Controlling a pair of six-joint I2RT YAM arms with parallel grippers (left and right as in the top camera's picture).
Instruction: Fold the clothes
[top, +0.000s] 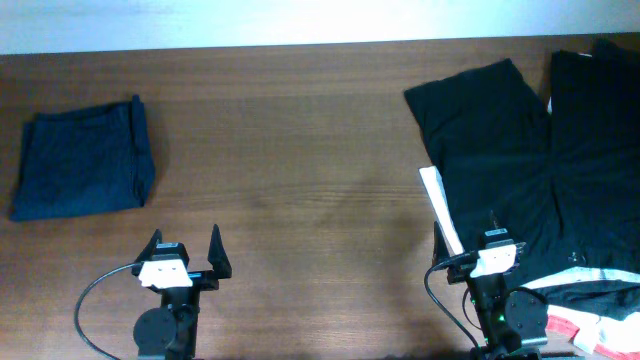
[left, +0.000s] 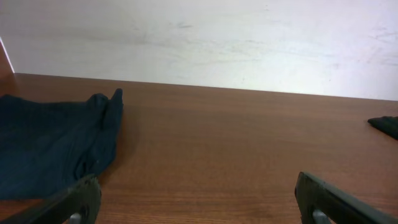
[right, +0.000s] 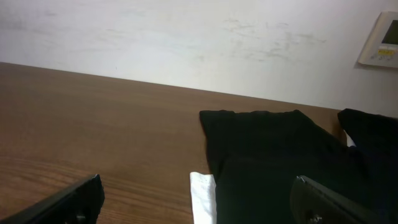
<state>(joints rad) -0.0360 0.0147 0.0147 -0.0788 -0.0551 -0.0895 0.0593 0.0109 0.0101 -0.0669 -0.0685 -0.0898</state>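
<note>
A large black two-legged garment (top: 520, 150) lies spread on the right of the table; it also shows in the right wrist view (right: 280, 149). A white cloth edge (top: 440, 210) sticks out from under its left side and shows in the right wrist view (right: 202, 193). A folded dark navy garment (top: 85, 160) lies at the far left, also seen in the left wrist view (left: 50, 143). My left gripper (top: 185, 245) (left: 199, 202) is open and empty over bare wood. My right gripper (top: 492, 230) (right: 199, 202) is open and empty at the near edge of the black garment.
White and red cloth (top: 590, 325) lies at the front right corner beside the right arm's base. Another black piece (top: 600, 60) lies at the back right. A white wall (right: 186, 37) stands behind the wooden table (top: 300, 130).
</note>
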